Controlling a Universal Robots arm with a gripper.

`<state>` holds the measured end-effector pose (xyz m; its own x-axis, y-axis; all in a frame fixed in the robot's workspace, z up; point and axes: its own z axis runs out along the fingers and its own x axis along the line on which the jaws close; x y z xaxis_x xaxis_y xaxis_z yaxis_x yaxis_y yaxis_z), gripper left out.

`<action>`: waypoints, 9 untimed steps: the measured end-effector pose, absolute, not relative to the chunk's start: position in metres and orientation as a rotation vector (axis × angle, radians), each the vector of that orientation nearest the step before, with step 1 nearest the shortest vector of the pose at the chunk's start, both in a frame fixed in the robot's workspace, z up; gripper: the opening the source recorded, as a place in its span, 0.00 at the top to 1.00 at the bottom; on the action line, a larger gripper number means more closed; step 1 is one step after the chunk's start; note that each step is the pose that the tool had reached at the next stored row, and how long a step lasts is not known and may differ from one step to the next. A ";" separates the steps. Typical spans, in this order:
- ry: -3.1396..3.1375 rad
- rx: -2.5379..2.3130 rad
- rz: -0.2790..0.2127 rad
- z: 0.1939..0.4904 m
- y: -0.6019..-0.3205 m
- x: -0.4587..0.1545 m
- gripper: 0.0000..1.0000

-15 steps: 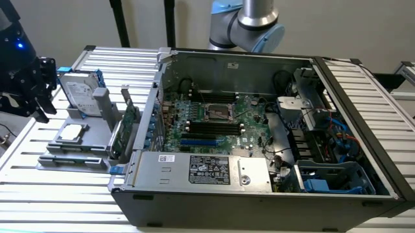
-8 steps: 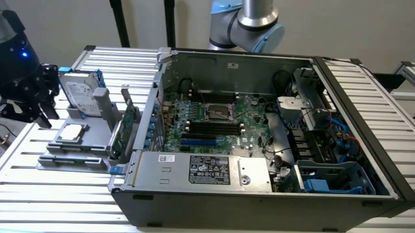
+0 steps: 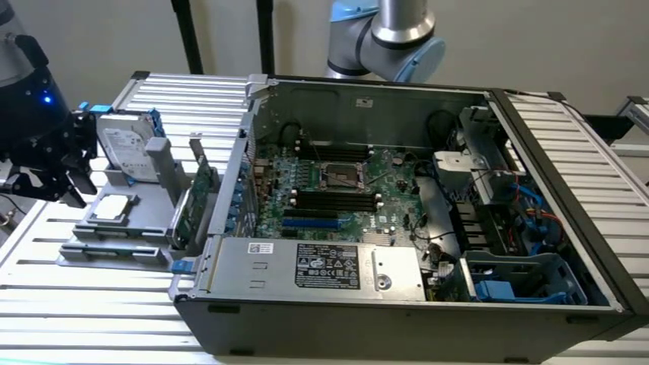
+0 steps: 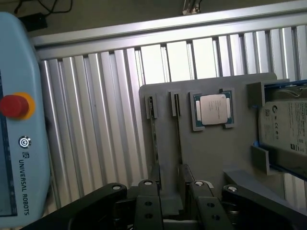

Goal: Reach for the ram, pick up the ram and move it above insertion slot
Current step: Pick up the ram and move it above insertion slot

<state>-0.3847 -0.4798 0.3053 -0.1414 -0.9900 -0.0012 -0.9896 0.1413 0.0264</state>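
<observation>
Ribbed aluminium table (image 3: 102,312) carries both the opened computer case (image 3: 304,323) and, on the exterior view's left, a grey fixture (image 4: 211,158) holding the parts. My gripper (image 4: 169,194) hangs over that fixture's edge with its fingers spread apart and nothing between them. I have hold of nothing.

Two thin boards stand on edge in the fixture's slots, beside the processor (image 4: 213,109) and the hard drive (image 4: 283,127). I take the one nearer the processor to be the ram (image 4: 178,136) — edge-on I can't be certain. It runs toward my right-hand finger in the wrist view.

So this is the reach: the ram is not yet grasped, and the dark memory slots (image 3: 330,199) inside the case are well apart from it. Closing in calls for a square descent with one finger either side of that narrow edge — and clear of the neighbouring board just beside it.
</observation>
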 end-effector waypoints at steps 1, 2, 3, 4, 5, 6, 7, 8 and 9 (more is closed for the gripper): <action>-2.361 2.048 -0.032 0.303 -0.480 -0.385 0.69; -2.360 2.048 -0.032 0.302 -0.480 -0.385 0.69; -2.360 2.048 -0.032 0.300 -0.480 -0.385 0.69; -2.360 2.049 -0.032 0.298 -0.481 -0.385 0.69; -2.360 2.049 -0.032 0.296 -0.481 -0.385 0.69; -2.359 2.049 -0.032 0.294 -0.481 -0.385 0.69; -2.359 2.050 -0.032 0.293 -0.481 -0.385 0.69; -2.358 2.050 -0.032 0.291 -0.482 -0.385 0.69; -2.358 2.051 -0.032 0.289 -0.482 -0.385 0.69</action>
<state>-0.3847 -0.4820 0.2888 -0.1386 -0.9903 -0.0013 -0.9900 0.1386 0.0263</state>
